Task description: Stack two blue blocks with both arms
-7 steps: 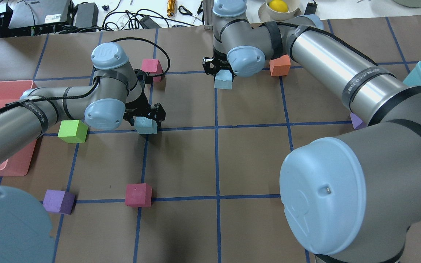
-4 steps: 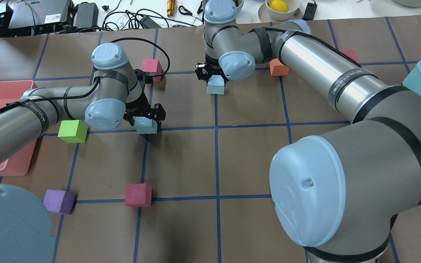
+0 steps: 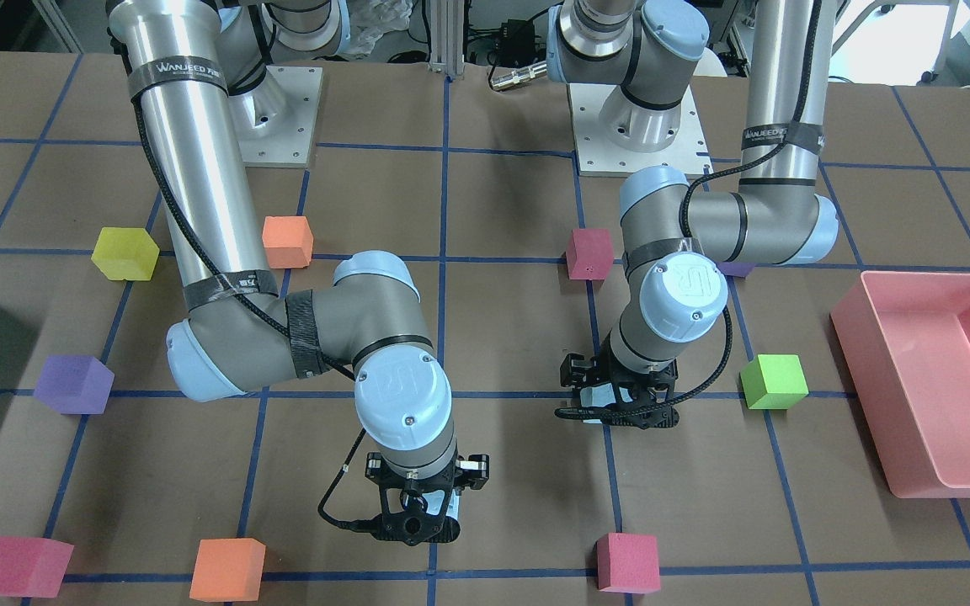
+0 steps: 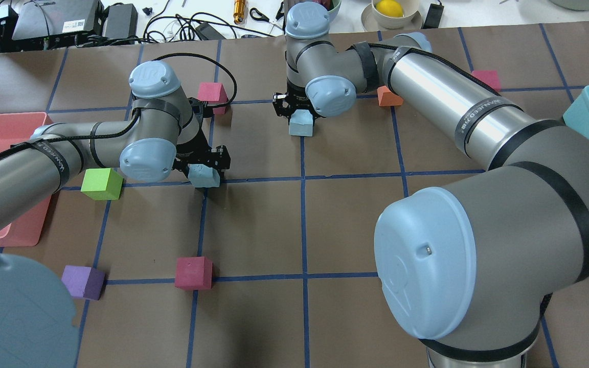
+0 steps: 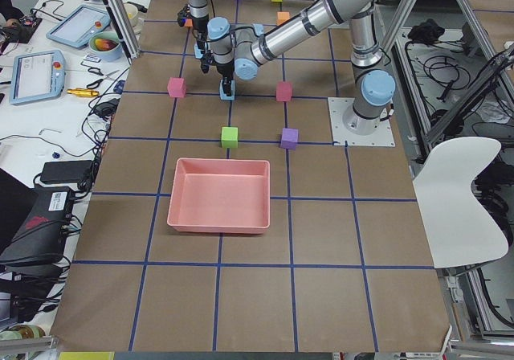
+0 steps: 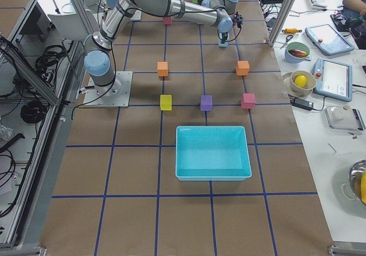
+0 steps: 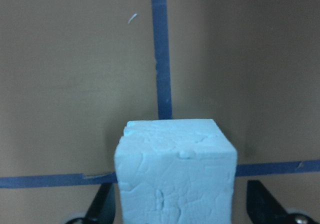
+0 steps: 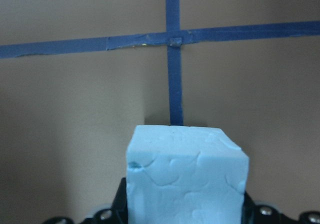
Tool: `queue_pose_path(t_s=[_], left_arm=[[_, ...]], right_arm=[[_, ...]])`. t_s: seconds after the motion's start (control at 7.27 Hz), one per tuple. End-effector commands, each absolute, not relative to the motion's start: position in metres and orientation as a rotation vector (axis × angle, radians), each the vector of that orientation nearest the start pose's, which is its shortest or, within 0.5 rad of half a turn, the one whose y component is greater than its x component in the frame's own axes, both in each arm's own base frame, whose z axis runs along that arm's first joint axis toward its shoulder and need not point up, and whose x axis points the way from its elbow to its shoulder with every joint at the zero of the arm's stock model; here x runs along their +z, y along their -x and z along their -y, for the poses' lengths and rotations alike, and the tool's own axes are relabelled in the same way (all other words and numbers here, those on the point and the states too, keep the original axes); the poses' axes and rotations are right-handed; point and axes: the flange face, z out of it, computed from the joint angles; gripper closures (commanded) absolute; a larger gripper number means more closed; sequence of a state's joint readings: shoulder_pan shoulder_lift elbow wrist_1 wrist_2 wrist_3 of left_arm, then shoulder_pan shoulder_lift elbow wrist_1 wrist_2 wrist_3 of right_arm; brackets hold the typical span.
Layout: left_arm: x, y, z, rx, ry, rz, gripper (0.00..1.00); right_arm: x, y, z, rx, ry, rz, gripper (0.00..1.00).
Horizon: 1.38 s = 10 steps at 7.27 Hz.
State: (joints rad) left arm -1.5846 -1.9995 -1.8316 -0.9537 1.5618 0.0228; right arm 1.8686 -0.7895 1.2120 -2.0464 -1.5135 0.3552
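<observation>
Blue block one [image 4: 205, 177]: at a crossing of blue tape [image 4: 303, 204], 8 o'clock from blue block two.
Blue block two [image 4: 300, 124]: 12 o'clock from centre of table [image 4: 350, 220].
Left gripper [image 3: 615, 400]: fingers on both sides of blue block one; they do not press it.
Right gripper [image 3: 416, 513]: opening around blue block two.

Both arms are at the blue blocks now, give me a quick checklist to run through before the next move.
1. Right gripper shut on right arm's blue block: not ok, it is opening.
2. Left gripper firm on left arm's blue block: not ok; its wrist view shows a gap beside one of the fingers.
3. Blocks brought together for stacking: not ok, they are well apart.
4. No other cube between them: ok.
5. Either block lifted off the table: cannot tell.
</observation>
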Motion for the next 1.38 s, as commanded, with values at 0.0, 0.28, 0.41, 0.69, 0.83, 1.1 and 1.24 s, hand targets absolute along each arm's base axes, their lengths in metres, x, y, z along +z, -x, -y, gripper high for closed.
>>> queue_pose_path(t_s=[0.0,0.28,0.41,0.69,0.83,1.1,1.24], left_arm=[[0.196,0.142,0.572,0.102,-0.05,-3.149,0.94],[0.202,0.141,0.577,0.077,-0.06,-3.148,1.0],[0.214,0.141,0.585,0.037,-0.046,-3.149,1.0],[0.238,0.148,0.606,-0.016,0.053,-3.161,1.0],[0.257,0.155,0.621,-0.01,0.104,-3.188,1.0],[0.289,0.202,0.646,-0.019,0.049,-3.247,1.0],[0.299,0.233,0.662,-0.059,0.063,-3.244,1.0]], right_arm=[[0.214,-0.355,0.687,-0.053,-0.101,-3.069,0.0],[0.252,-0.347,0.687,-0.098,-0.108,-3.054,0.0],[0.291,-0.329,0.681,-0.074,-0.117,-3.067,0.0],[0.363,-0.251,0.668,0.0,-0.064,-3.082,0.0],[0.39,-0.217,0.659,0.029,-0.015,-3.087,0.0],[0.427,-0.165,0.623,0.194,-0.114,-3.091,0.0],[0.443,-0.151,0.6,0.256,-0.136,-3.09,0.0]])
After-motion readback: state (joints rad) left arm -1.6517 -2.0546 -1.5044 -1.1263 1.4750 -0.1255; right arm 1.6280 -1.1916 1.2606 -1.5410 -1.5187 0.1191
